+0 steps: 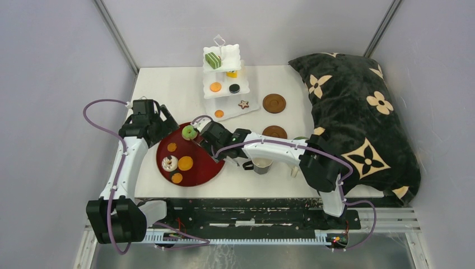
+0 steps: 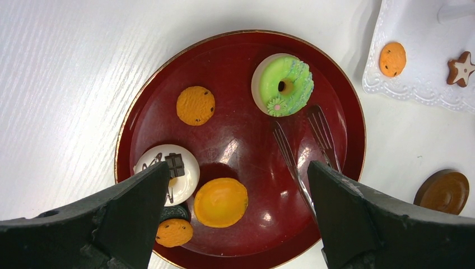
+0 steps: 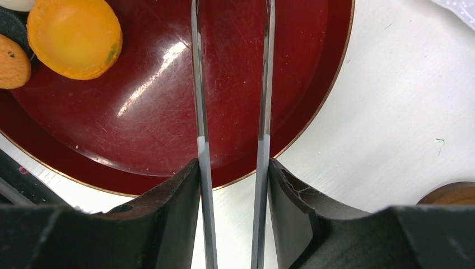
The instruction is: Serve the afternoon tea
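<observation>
On red tray (image 2: 235,148), frosted green donut (image 2: 283,85)

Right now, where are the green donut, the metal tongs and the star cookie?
green donut (image 2: 296,84), left wrist view, on its green icing.
metal tongs (image 3: 262,162), right wrist view, on the right blade.
star cookie (image 2: 461,68), left wrist view, on its middle.
</observation>
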Available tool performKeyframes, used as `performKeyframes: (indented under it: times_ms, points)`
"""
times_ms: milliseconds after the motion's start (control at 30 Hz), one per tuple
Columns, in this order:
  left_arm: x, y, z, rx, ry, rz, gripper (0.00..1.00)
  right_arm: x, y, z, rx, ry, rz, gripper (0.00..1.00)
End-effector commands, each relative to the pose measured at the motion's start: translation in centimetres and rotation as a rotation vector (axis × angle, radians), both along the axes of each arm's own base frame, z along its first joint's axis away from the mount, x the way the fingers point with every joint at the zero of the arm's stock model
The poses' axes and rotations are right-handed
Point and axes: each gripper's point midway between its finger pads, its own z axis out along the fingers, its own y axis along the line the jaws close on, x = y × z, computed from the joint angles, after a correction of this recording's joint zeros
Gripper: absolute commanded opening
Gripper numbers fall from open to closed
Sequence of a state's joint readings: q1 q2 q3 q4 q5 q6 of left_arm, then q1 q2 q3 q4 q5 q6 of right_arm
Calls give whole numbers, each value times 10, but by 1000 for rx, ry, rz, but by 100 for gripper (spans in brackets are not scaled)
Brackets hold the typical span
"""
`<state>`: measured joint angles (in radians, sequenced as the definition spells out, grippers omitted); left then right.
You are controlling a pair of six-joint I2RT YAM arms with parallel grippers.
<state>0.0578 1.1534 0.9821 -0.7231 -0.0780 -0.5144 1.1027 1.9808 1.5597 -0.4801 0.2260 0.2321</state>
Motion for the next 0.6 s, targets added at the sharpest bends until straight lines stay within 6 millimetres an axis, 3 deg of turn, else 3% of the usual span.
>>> performKeyframes:
  times_ms: [0,567]
  points:
    - [10,5,15,22,-62,11,100,19,16,24,82,-55,-53,51]
    - [10,6,18,30,-60,6,100,26,34,26,120,-56,-38,49]
